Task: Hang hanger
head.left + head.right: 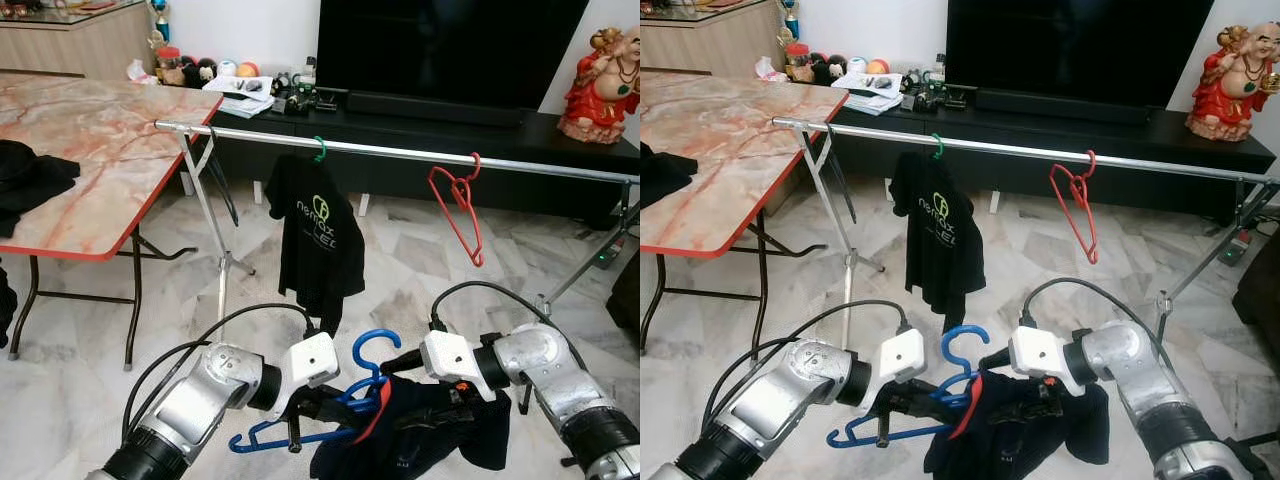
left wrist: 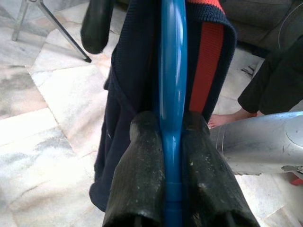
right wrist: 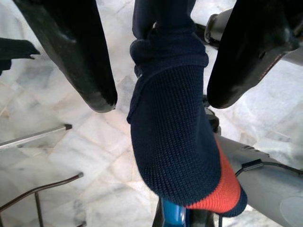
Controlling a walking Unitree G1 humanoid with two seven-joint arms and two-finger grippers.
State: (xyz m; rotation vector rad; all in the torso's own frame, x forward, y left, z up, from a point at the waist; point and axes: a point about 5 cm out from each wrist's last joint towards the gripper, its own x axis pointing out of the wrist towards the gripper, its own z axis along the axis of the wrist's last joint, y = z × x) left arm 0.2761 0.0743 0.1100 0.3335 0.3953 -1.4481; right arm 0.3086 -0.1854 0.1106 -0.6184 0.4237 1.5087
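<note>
Low in front of me, my left gripper (image 2: 171,137) is shut on the bar of a blue hanger (image 1: 375,350). A navy garment (image 1: 430,430) with a red collar band (image 3: 215,189) is draped on that hanger. My right gripper (image 3: 161,97) is open, one finger on each side of the garment's knitted collar and neither pressing on it. A silver clothes rail (image 1: 400,150) runs across the room above and beyond both grippers. The blue hook points upward, well below the rail.
A black T-shirt (image 1: 318,240) on a green hanger and an empty red hanger (image 1: 460,205) hang on the rail. A marble-top folding table (image 1: 100,150) stands at the left. A dark TV stand (image 1: 500,125) runs behind the rail. A person's bare foot (image 2: 222,120) rests on the floor nearby.
</note>
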